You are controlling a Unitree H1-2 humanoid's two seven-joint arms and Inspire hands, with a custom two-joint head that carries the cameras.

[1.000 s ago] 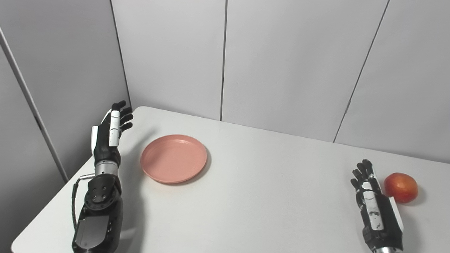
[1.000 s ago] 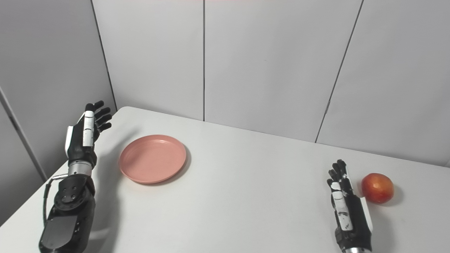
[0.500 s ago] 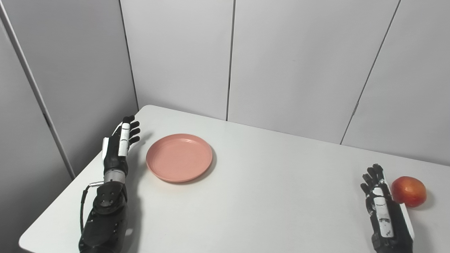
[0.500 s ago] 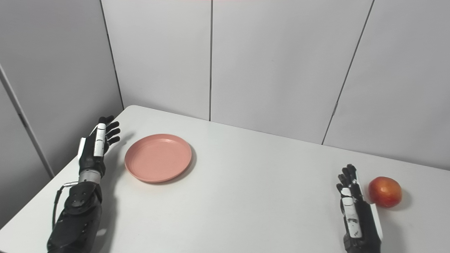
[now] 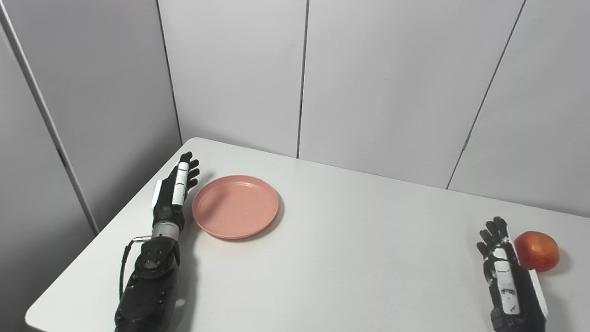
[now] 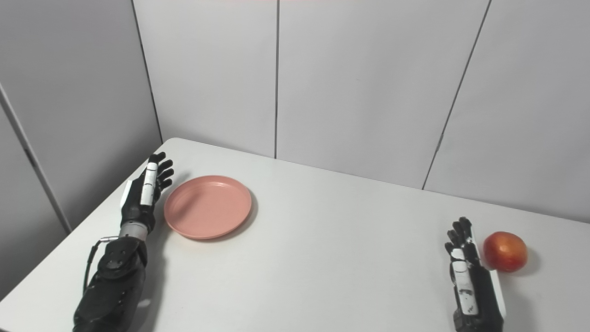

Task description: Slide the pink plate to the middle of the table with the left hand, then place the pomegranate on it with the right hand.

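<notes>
Plate (image 5: 235, 206) sits at nine o'clock, unpushed, left hand (image 5: 174, 196) open just beside its rim. Pomegranate (image 5: 536, 250) waits at three o'clock beside the open, empty right hand (image 5: 506, 276); both steps remain.

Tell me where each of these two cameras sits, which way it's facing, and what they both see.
Left eye view: on the robot's head, looking down and forward over the white table toward the wall panels; both forearms rise from the bottom edge, left hand beside the pink plate.
Right eye view: same head, set slightly rightward, same direction; right hand beside the pomegranate.
Shared: table, plate, pomegranate, both open hands; everything sits further left in the right eye view.
</notes>
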